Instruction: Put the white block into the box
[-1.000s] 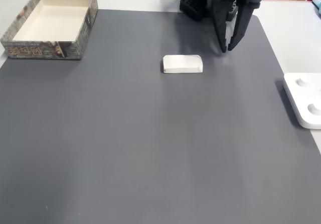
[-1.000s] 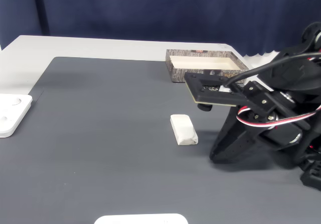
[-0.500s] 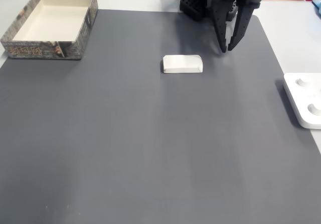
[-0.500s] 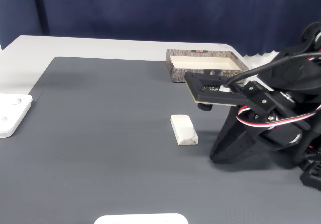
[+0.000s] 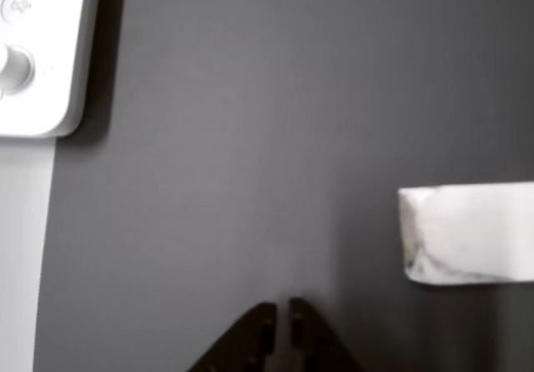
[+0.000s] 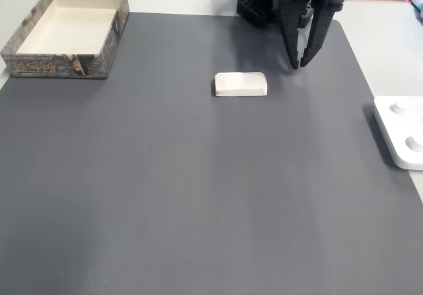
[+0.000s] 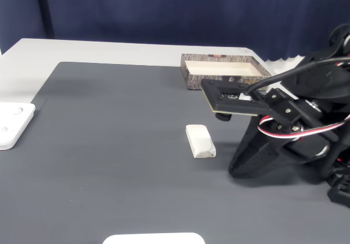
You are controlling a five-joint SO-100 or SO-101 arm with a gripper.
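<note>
Now the gripper (image 6: 298, 64) hangs with its tips close over the dark mat (image 6: 198, 189), and its two fingers are almost pressed together, with only a thin slit between them and nothing held. From the tips, the white block (image 6: 240, 84) lies near, to the left and a little lower in the fixed view from above; in the other view it is to the right of the tips (image 5: 282, 314). I judge the coming move must go sideways toward the block and the fingers must spread first. The long axis of the block runs left to right in that fixed view. It is pale white with faint grey streaks and softened edges. The box (image 6: 39, 63) stands well apart, far beyond the block.
</note>
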